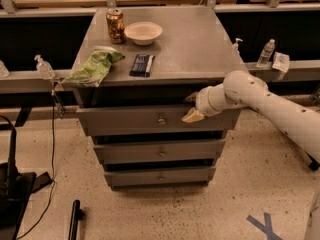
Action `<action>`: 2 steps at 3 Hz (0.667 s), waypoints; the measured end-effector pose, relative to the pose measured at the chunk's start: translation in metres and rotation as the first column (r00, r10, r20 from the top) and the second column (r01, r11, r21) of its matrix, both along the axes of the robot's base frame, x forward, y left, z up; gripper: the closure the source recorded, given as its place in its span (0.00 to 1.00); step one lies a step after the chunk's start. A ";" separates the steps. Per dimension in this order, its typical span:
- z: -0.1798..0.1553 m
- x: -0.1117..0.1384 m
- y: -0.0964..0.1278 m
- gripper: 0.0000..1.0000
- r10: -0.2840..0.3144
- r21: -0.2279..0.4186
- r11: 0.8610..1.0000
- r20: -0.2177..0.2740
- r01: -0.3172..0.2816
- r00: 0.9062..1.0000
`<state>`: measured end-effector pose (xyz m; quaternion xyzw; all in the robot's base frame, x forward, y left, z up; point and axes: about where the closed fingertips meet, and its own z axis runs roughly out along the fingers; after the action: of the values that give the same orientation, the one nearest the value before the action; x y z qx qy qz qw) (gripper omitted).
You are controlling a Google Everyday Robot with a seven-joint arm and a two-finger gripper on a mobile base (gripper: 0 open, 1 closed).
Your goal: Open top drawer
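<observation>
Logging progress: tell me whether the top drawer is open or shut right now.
Partly open. The top drawer front juts out past the two drawers below, with a dark gap under the tabletop. The gripper is at its right upper edge.

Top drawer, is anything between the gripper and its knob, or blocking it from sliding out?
Nothing visible. The gripper is at the front of the top drawer, right of the knob, with only bare panel between them. The floor in front of the cabinet shows nothing in the drawer's path.
</observation>
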<state>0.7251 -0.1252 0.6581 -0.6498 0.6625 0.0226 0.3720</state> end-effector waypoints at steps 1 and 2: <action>0.000 -0.018 0.000 0.26 0.053 0.006 0.999 -0.013 -0.053 0.999; 0.004 -0.060 -0.002 0.03 0.186 0.033 0.982 -0.036 -0.185 0.982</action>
<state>0.6653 -0.1275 0.6618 -0.7026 0.6057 0.0796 0.3649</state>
